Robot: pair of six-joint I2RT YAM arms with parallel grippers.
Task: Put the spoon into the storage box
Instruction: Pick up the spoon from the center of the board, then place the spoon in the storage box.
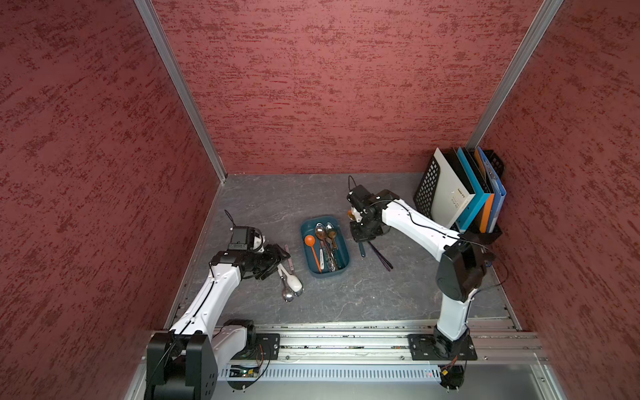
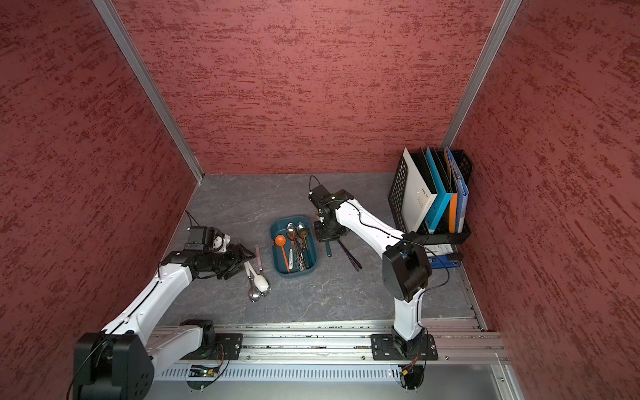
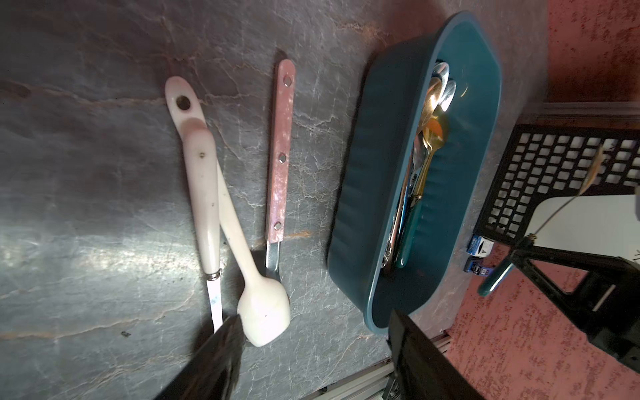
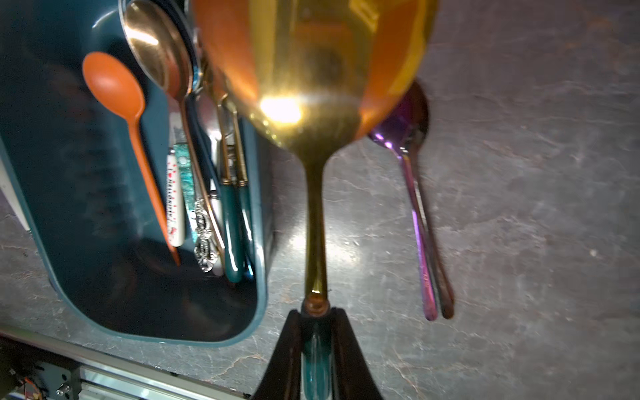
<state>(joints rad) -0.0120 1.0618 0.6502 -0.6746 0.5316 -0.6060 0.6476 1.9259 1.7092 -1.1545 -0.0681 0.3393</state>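
Step in hand: carrying. right gripper (image 4: 317, 311) is pinched on the teal end of a gold metal spoon with a teal handle (image 4: 311, 86), with the bowl pointing back at the wrist camera. In both top views it sits just right of centre frame, beside the right long wall of the shallow dark teal plastic storage box (image 1: 306, 252), not over it yet. Can't tell if the handle tip touches the table.

Next, my read: shift left across the wall, lay the spoon along the box's long axis, let go. Contents bunch toward the middle and right of the box. The barer strip is on the left, by the orange plastic spoon (image 1: 310, 239). Aim there, or expect it to land on the pile.

In the way:
- the box wall itself
- an iridescent purple metal spoon (image 4: 415, 207) and a dark thin spoon (image 4: 443, 277) touching it, on the grey stone-look table (image 1: 363, 298) beside the gripper

left gripper (image 3: 316, 314) is spread wide and empty, left of centre frame. It hangs over a cream plastic spoon (image 3: 265, 311), a cream-handled metal spoon and a pink riveted handle (image 3: 280, 156), well apart from the right arm. The black mesh file rack with folders (image 1: 426, 187) is at far right, off the path.
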